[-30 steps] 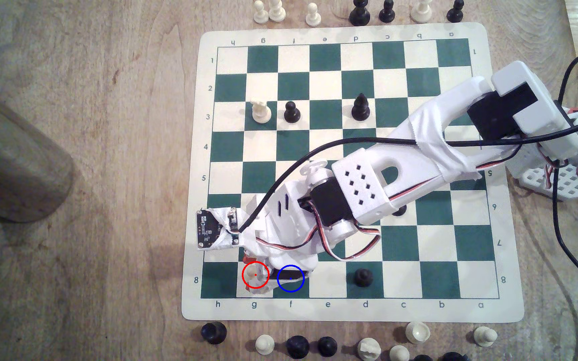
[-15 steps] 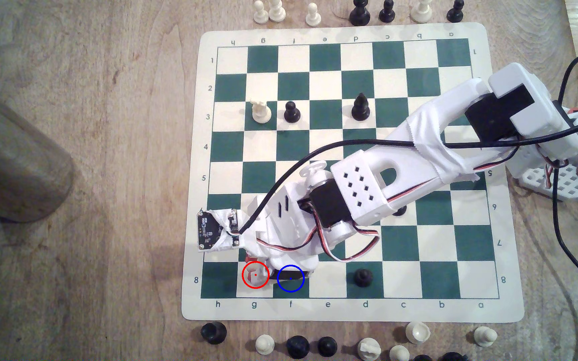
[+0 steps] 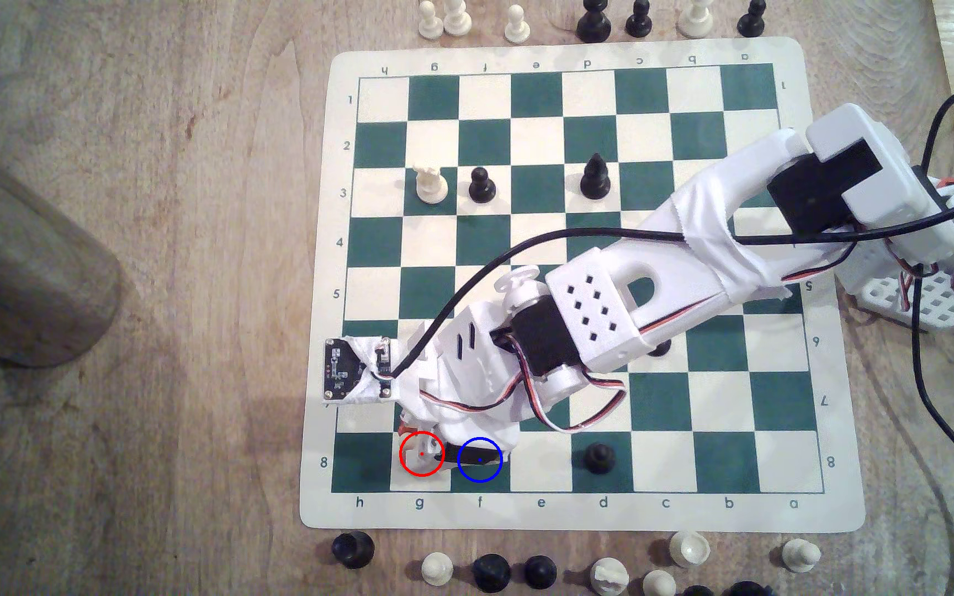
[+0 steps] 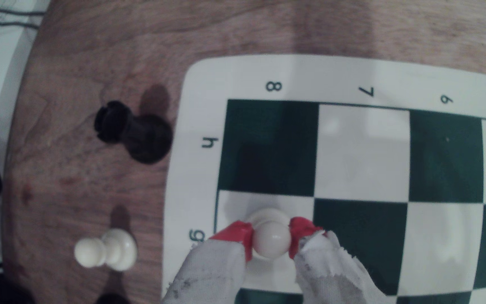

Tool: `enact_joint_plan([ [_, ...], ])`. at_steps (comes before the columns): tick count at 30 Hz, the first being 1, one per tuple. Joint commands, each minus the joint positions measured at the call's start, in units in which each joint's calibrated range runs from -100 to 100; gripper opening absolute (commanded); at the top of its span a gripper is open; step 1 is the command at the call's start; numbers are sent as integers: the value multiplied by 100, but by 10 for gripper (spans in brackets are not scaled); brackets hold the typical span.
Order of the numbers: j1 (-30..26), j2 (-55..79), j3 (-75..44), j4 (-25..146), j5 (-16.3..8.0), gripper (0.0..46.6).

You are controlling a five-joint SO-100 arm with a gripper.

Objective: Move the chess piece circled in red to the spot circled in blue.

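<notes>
The gripper (image 4: 271, 238) is clenching its red fingertips (image 4: 240, 235) around the round head of the cream pawn (image 4: 271, 238), which is sitting on the cream g8 square at the chessboard (image 3: 578, 513) edge, just beside the blue-circled green square (image 3: 483, 478).

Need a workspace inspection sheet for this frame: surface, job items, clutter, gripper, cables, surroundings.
Surface: green-and-cream chess mat on a wooden table.
Job's things: cream pawn on square g8; blue-circled square adjoins it, partly under the arm.
Clutter: on the mat, cream piece and black pieces; spare pieces along both mat edges.
Gripper: gripper, red tips against the pawn's head on both sides.
Cables: black cable over the arm.
Surroundings: metal cylinder at the exterior view's left.
</notes>
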Motion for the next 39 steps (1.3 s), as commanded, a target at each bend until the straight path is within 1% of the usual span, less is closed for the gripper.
enact_joint_plan([
  [1,-2,-716,-551,-91,-54,4],
  [18,14,-1531,-179,-91,-78,4],
  [39,-41,-1802,39,-99,-63,4],
])
